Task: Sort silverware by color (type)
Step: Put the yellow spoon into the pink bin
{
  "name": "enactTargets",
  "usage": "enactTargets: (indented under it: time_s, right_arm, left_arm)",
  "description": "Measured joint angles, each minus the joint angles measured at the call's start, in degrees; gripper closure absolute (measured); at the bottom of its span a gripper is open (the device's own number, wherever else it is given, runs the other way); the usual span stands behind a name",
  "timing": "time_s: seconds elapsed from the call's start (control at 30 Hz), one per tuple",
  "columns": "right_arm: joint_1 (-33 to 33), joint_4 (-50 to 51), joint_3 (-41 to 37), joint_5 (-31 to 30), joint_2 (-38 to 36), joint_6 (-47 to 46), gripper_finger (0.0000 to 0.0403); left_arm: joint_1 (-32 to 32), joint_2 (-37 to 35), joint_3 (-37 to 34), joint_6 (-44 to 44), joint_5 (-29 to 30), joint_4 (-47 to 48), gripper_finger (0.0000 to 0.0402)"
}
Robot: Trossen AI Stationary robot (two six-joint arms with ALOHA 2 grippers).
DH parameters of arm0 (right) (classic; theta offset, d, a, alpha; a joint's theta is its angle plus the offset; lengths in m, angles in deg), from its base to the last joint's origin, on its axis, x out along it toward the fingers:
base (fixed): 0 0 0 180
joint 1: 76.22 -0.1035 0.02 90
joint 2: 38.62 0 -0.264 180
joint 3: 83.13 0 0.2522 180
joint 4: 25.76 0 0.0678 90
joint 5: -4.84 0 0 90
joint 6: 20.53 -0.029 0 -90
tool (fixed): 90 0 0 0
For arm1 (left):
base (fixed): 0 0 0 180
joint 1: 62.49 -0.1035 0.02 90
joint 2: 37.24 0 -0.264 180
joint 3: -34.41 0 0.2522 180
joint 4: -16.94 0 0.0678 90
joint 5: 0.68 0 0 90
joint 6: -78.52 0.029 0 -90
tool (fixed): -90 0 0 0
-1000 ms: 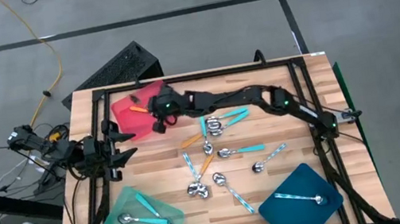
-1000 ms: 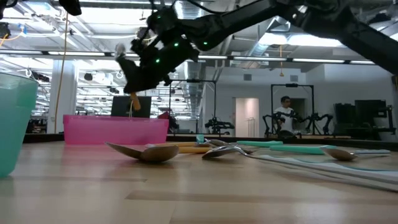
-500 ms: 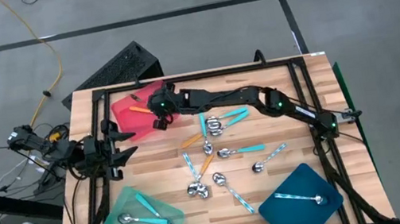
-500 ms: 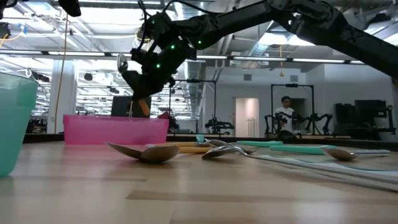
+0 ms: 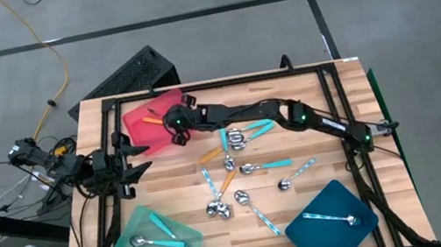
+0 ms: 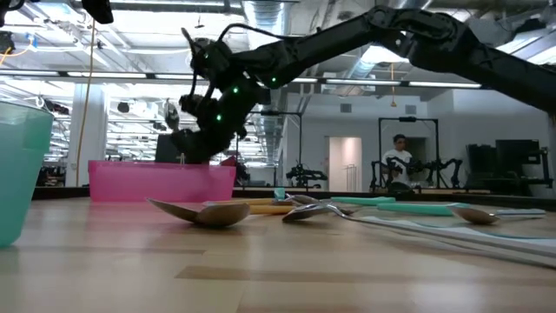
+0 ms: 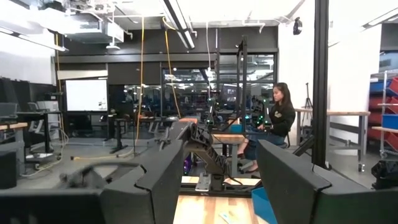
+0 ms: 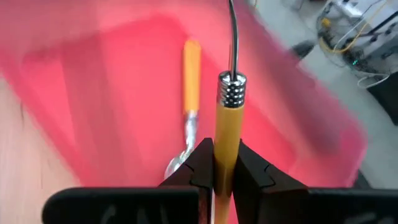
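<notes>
Here, red tray point(image 5: 139, 127): far-left corner, one orange spoon point(image 5: 151, 119) inside.
Right gripper point(image 5: 176, 131): over tray, clamping orange-handled spoon point(image 8: 226, 134).
Mint tray point(image 5: 131, 231): two turquoise spoons point(image 5: 163, 230).
Blue tray point(image 5: 314, 237): one spoon point(image 5: 331, 218).
Left gripper point(image 5: 136, 159): left edge, fingers apart.

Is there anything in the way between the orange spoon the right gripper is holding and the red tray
Nothing visible blocks it. The right gripper, shut on the orange-handled spoon, hangs directly over the red tray. One orange spoon already lies in the tray, just beside the drop line, not under it.
</notes>
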Motion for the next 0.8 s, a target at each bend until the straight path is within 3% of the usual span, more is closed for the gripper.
enactTargets:
  time_s: [0.8]
  right_arm:
    - [0.7,-1.0,0.1,-2.0,2.1,2.7,0.034]
  left_arm:
    - [0.0,0.0,0.0,0.5,1.4,1.1,0.0212]
